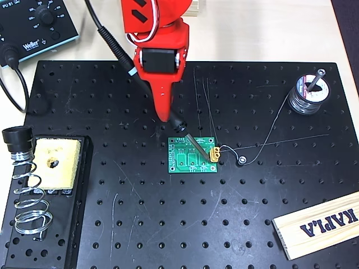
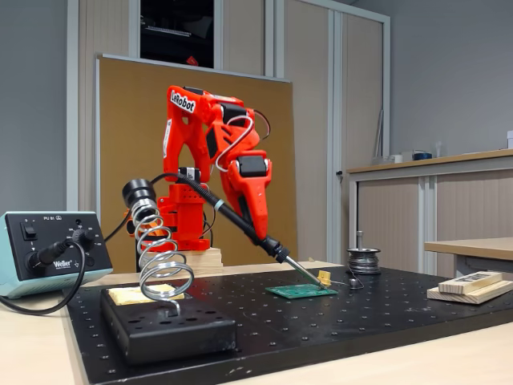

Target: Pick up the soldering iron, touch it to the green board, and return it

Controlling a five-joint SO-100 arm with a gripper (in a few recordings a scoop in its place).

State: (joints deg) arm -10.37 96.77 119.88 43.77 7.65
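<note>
Behind the spring stand (image 2: 160, 265), the arm slants down, pincer (image 1: 168, 115) gripping the soldering iron (image 1: 147, 84), tip on the green board (image 1: 193, 157).

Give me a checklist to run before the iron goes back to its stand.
1. Tool gripping the iron: ok, closed around the handle in the overhead view.
2. Tip on the board: ok by the overhead view, near the yellow connector; in the fixed view real contact cannot be told.
3. Spring stand free to receive the iron: ok, coil empty.
4. Cord slack: cannot tell; it runs off the picture's top edge.
5. Path to the stand: ok, bare plate between board and stand.
6. Solder wire clear of the tip: ok, it ends right of the connector.
</note>
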